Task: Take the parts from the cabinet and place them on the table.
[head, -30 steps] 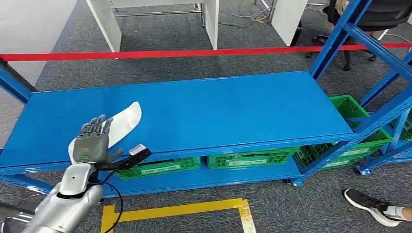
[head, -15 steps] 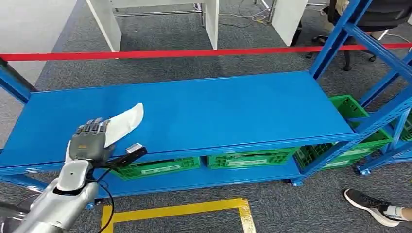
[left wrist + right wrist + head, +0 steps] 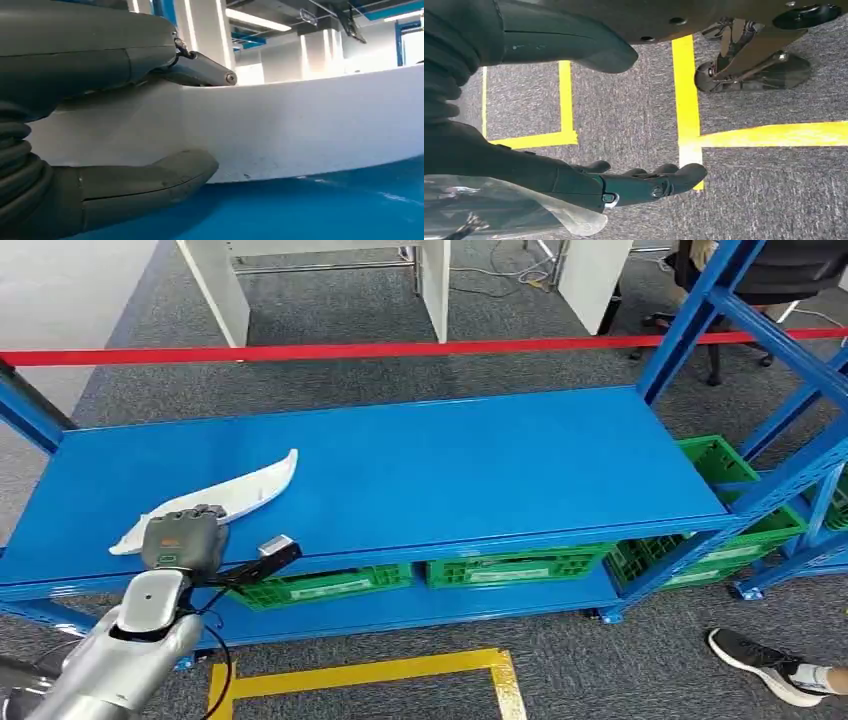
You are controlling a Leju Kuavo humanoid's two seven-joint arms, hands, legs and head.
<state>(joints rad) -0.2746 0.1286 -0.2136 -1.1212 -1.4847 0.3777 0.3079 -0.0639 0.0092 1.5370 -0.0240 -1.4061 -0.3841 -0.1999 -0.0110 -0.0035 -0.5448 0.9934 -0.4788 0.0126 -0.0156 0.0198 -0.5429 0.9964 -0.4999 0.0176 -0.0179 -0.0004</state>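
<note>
Left hand [image 3: 180, 538] grips the white part [image 3: 235, 494] (long, curved, tapered) on the blue shelf [image 3: 450, 455].

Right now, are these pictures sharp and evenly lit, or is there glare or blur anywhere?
Head view: sharp and evenly lit, with soft sheen on the blue shelf. Left wrist view: the left hand sits close and dark, the white part is bright and ceiling lights glare behind it. Right wrist view: carpet crisp, the right hand shadowed.

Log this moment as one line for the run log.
stage: grasping part | left hand: closed around near end of white part | part: lying on blue shelf | right hand: hanging over floor, empty
</note>
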